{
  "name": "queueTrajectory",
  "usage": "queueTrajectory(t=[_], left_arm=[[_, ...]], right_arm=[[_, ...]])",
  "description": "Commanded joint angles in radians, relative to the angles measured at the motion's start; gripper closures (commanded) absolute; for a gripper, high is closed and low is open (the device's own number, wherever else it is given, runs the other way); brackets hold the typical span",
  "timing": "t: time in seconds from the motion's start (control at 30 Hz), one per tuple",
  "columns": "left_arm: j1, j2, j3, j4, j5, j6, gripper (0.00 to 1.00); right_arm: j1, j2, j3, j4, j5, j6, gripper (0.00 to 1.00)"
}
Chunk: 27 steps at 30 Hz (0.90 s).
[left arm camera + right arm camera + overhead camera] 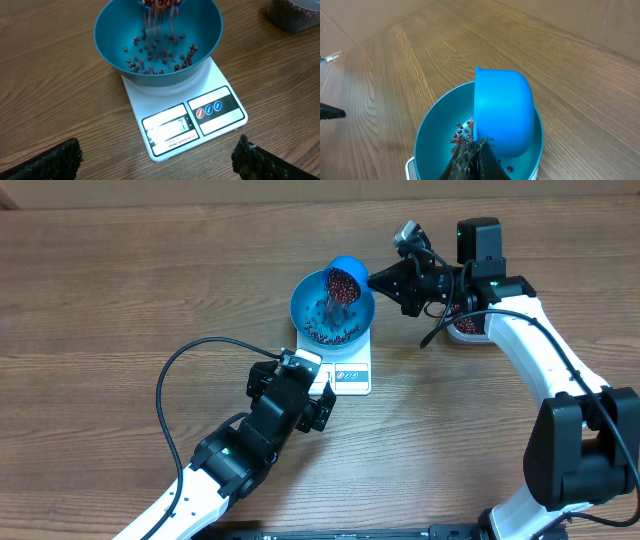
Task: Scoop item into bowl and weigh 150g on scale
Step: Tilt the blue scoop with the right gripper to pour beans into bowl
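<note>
**Beans (159, 59) falling from the scoop into the bowl on the scale**

The right fingers (472, 162) are pressed together on the rim of a small blue scoop (502, 112). They hold it tipped over the far rim of the bowl (107, 45), so a thin stream drops into the middle. The bowl sits square on the scale (135, 95). Only a sparse scatter of beans covers its bottom, so I judge the target weight to be a long way off. The left fingers (157, 166) are spread wide and empty, well above the counter (120, 280) just in front of the scale, touching nothing.

To do this pour well:
- **Position:** hold the scoop's lip inside the bowl's rim and well above the heap, so nothing bounces out.
- **Contact:** do not lean the scoop on the bowl, which would upset the reading.
- **Pace:** tilt slowly, because beans like these tend to go in a sudden rush.
- **Reading:** glare washes out the display in the left wrist view, so I cannot make out the number.

The beans are tiny, hard-looking, glossy ovals of dark red-brown, loose and free-running. The bowl and scoop are smooth blue plastic, rounded and deep. The scale is a flat white square with a slick top. The counter has a wood grain. A clear tub (465, 327) of more beans stands beside the scale, under the right arm.
</note>
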Motion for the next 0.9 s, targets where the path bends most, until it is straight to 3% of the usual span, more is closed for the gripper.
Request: queueTrajectory(t=[0.0, 0.87], left_arm=[[0.006, 0.006, -0.008, 0.001, -0.018, 0.019, 0.0], [0.006, 0.006, -0.008, 0.001, -0.018, 0.019, 0.0]], right_arm=[[0.0, -0.001, 0.005, 0.005, -0.034, -0.079, 0.96], [0.0, -0.001, 0.005, -0.048, -0.093, -0.517, 0.96]])
